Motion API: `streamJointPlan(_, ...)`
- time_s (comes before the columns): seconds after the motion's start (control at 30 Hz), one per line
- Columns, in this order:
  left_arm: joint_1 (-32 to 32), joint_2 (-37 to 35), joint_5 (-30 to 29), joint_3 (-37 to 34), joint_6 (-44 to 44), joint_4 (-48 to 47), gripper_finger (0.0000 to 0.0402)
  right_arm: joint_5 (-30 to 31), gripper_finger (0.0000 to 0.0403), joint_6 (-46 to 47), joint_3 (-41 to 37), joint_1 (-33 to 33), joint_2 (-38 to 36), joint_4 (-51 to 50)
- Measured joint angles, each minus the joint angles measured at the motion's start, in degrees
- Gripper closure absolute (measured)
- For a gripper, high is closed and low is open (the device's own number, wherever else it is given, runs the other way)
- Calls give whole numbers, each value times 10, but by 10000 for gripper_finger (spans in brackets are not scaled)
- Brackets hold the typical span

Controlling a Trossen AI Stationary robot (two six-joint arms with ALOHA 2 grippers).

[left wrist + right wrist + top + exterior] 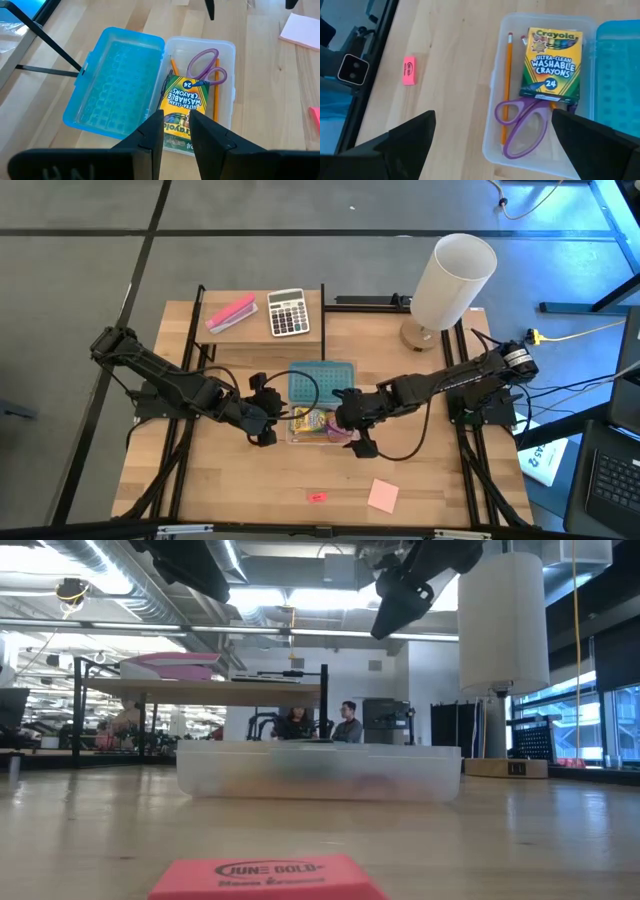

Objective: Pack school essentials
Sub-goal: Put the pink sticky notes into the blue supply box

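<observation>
Clearly, the writing we can read best is on the yellow-green crayon box (551, 62): "Crayola", "ULTRA-CLEAN WASHABLE CRAYONS" and "24". It lies flat in the clear pencil case (227, 50), whose blue lid (117, 82) is folded open beside it on the wooden surface (250, 480). Next to the box we see an orange pencil (507, 85) running along the case's length, and the purple-handled scissors (522, 125) lying partly over the pencil and against the box's end.

Outside the case, the tiny pink eraser (268, 878) rests on the bare surface near the front edge; in the low view we read "JUNE GOLD" on its side, with a smaller line below that we cannot make out. The pale pink sticky-note pad (383, 495) sits close to it, apart from the case.

We find the left gripper (176, 130) hovering above the case over the crayon box, its fingers nearly closed and empty. The right gripper (492, 150) hangs over the other side of the case, spread wide and holding nothing. On the raised shelf (258, 330) behind, we see a pink stapler (231, 313) and a calculator (288, 313).
</observation>
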Motion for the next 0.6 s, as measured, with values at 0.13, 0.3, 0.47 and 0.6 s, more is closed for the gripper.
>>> streamJointPlan(0.13, 0, 0, 0, 0, 0, 0, 316, 0, 4, 3, 0, 8, 0, -14)
streamJointPlan(0.3, 0, 0, 0, 0, 0, 0, 316, -1, 4, 28, 0, 30, 0, -32)
streamJointPlan(0.47, 0, 0, 0, 0, 0, 0, 316, -2, 4, 36, 0, 58, 0, -38)
streamJointPlan(0.6, 0, 0, 0, 0, 0, 0, 316, -2, 4, 78, 0, 81, 0, -60)
